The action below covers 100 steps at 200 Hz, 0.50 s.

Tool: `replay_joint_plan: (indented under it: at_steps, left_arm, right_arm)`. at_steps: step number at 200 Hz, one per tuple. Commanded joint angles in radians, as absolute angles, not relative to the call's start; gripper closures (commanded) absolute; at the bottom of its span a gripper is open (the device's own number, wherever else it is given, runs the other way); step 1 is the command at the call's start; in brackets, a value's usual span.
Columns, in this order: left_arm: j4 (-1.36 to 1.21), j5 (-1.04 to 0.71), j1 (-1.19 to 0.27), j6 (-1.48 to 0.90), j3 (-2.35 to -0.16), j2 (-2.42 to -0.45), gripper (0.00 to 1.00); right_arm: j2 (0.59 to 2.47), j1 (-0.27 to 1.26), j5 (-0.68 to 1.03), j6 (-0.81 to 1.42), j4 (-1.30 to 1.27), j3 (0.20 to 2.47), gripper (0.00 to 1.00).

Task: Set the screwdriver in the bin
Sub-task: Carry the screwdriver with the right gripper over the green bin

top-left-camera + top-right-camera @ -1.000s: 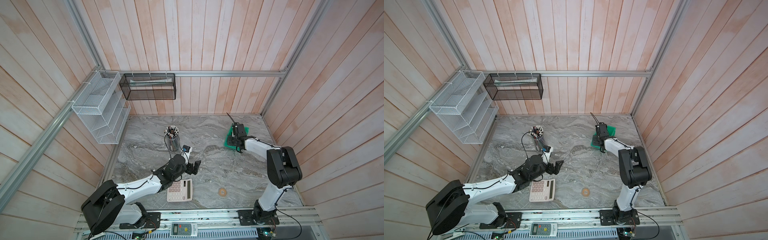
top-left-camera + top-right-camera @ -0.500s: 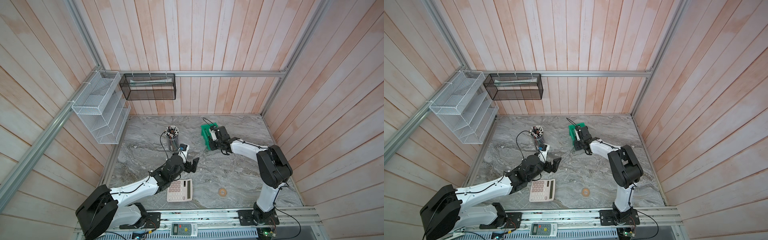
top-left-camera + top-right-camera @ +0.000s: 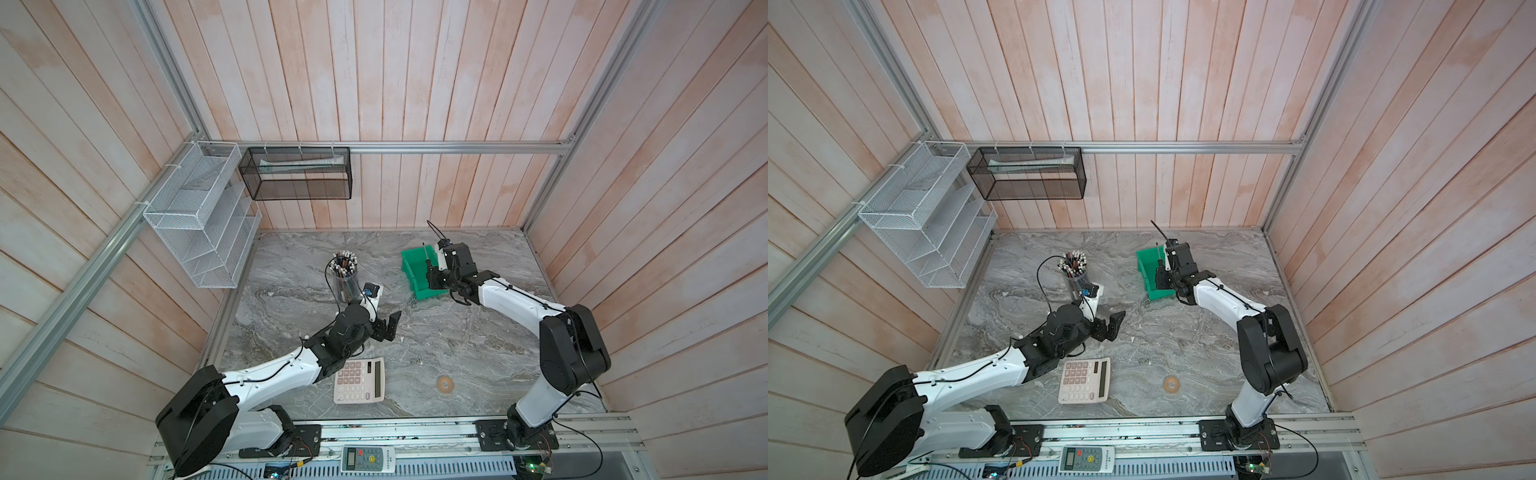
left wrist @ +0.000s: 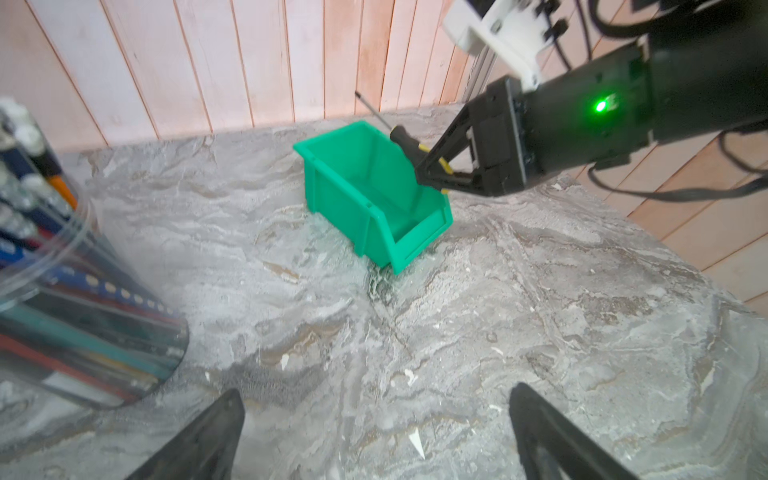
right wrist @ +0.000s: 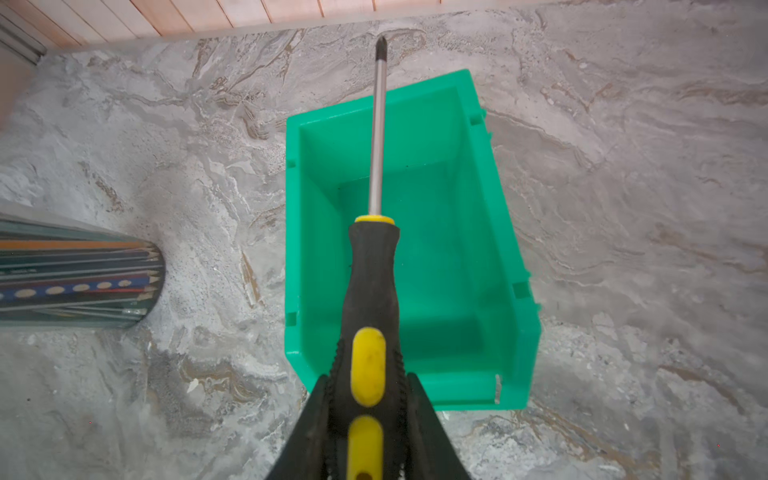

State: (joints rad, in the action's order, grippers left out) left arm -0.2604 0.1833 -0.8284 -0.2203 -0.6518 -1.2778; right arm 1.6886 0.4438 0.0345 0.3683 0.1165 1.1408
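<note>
The screwdriver (image 5: 370, 270), with a black-and-yellow handle and a thin metal shaft, hangs lengthwise over the open green bin (image 5: 519, 291). Its tip passes beyond the bin's far wall. My right gripper (image 5: 368, 380) is shut on the rear of the handle, above the bin's lowered front lip. In both top views the bin (image 3: 409, 259) (image 3: 1148, 270) stands at the back middle of the table, with the right gripper (image 3: 432, 276) (image 3: 1160, 278) at its right edge. My left gripper (image 3: 388, 326) (image 4: 376, 390) is open and empty, low over bare table, a good way in front of the bin (image 4: 345, 195).
A clear cup of pencils (image 3: 345, 278) stands left of the bin, close to my left wrist. A calculator (image 3: 359, 380) and a small tape ring (image 3: 444, 384) lie near the front edge. A white wire rack (image 3: 199, 224) and a black mesh basket (image 3: 297, 172) hang on the walls.
A second ago the bin and my right gripper with the screwdriver were further right; by half a second ago both stood further left, and since then the bin has stayed, but my gripper has moved back a little to the right. My left arm has barely shifted.
</note>
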Motion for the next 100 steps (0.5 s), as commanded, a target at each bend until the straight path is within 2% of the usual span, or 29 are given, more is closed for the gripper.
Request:
replay_joint_plan:
  at_steps: [1,58,100]
  left_arm:
    - [-0.265,0.153,-0.824,-0.092,-0.734,-1.299,0.00]
    - [-0.457,0.053,-0.742,0.058,-0.718,-1.348,0.00]
    - [-0.439,0.034,-0.742,0.201,-0.748,-1.421,0.00]
  right_arm:
    - [1.646,0.448,0.109,0.547,-0.010,1.061,0.88]
    - [1.668,0.448,0.158,0.711,-0.134,1.010,0.88]
    - [1.725,0.449,0.209,0.815,-0.177,1.033,0.88]
